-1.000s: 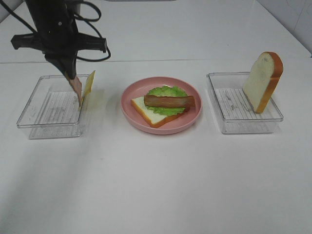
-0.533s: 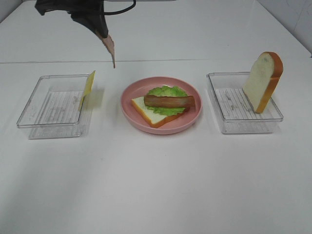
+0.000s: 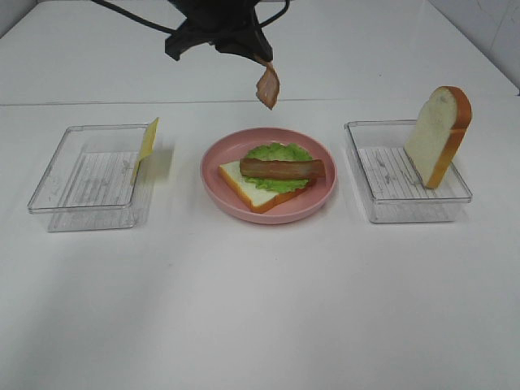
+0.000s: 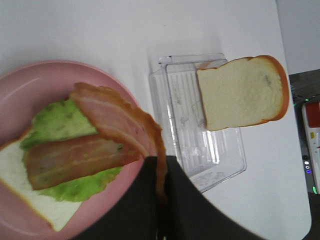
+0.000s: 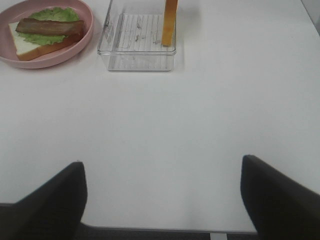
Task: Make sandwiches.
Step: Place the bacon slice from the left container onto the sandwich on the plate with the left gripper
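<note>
Left gripper [image 3: 258, 58]: clamped tight on the upper end of a bacon strip [image 3: 267, 86], dangling in the air by the far side of the pink plate [image 3: 213, 166]. Arm cut off by the upper frame edge, strip's gripped end buried between dark fingers. On the plate, the unfinished sandwich [image 3: 272, 182]: bread slice [image 3: 253, 196], lettuce [image 3: 280, 152], second bacon strip [image 3: 282, 169] on top. In the right tray [image 3: 406, 213], second bread slice [image 3: 439, 134] upright, cropped and edge-on from the right wrist. At the left tray [image 3: 49, 199] wall, cheese slice [image 3: 148, 145] leaning, mostly edge-on. Right gripper [image 5: 162, 200]: jaws wide apart over the white table [image 5: 160, 125]; only two dark finger ends showing, out of sight from the high camera.
</note>
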Controlling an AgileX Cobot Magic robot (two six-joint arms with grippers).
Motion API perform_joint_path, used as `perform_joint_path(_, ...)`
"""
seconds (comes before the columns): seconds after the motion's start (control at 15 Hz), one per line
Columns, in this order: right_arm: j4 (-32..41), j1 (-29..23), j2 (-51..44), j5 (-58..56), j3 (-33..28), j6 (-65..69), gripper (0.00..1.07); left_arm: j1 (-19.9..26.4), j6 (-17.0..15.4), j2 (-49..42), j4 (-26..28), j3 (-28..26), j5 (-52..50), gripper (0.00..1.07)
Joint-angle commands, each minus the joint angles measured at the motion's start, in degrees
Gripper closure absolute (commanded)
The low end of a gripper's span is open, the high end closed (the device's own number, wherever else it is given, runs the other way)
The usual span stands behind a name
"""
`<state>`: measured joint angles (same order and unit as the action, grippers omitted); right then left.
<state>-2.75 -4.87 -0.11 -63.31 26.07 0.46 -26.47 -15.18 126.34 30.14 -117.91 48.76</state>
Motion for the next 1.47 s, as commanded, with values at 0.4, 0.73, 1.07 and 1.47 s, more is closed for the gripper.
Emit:
perform_joint_path(0.4, 0.0, 0.4, -1.89, 0.52, -0.29, -0.46, 0.26, -2.52, 5.33, 8.02, 13.58, -0.29, -8.77, 1.07)
perform_joint_path(0.73, 0.0, 0.4, -1.89, 0.52, -0.29, -0.46, 0.26, -2.52, 11.69, 13.24, 24.12, -0.29, -9.68, 1.07)
perform_joint_path(1.07, 0.0, 0.4, -1.89, 0.52, -0.29, -0.46, 0.26, -1.2, 12.15, 13.81, 22.92, -0.29, -7.05, 1.07)
perform_joint_path(1.47, 0.0, 0.4, -1.89, 0.52, -0.29, -0.46, 0.26, -0.69, 1.38, 13.81, 6.76, -0.29, -1.72, 1.07)
